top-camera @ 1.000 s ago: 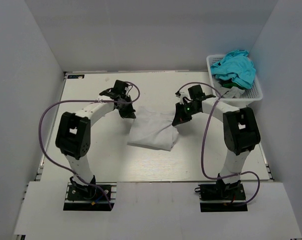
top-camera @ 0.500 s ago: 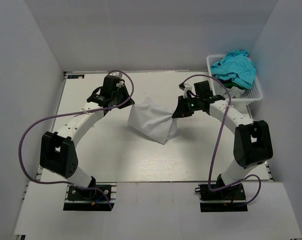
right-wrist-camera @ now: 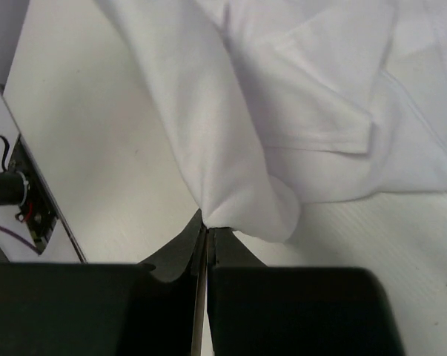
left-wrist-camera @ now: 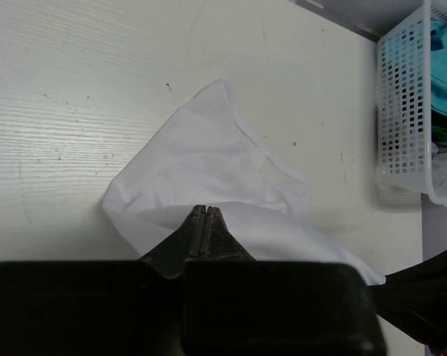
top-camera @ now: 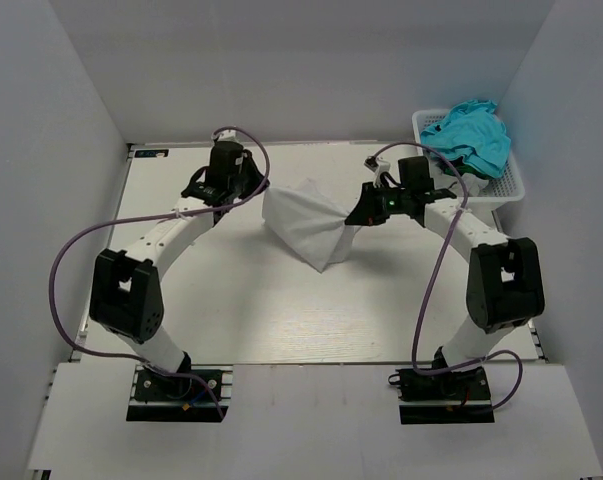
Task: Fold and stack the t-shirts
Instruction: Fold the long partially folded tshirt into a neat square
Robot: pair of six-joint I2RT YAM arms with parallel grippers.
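The plain white cloth t-shirt point(top-camera: 306, 222) hangs bunched over the far middle of the pale table point(top-camera: 231, 300), strung between both arms and sagging to a point toward the table top. The left fingers point(left-wrist-camera: 186, 237) are pinched tight on the shirt's left edge, no gap showing between them. The right fingers point(right-wrist-camera: 182, 248) are clamped just as tight on a gathered fold at the shirt's right side, cloth spilling away from the tips. Off at the far right corner, a heap of turquoise t-shirts point(top-camera: 471, 135) sits piled in the white plastic lattice basket point(top-camera: 511, 185), well apart from the white one.
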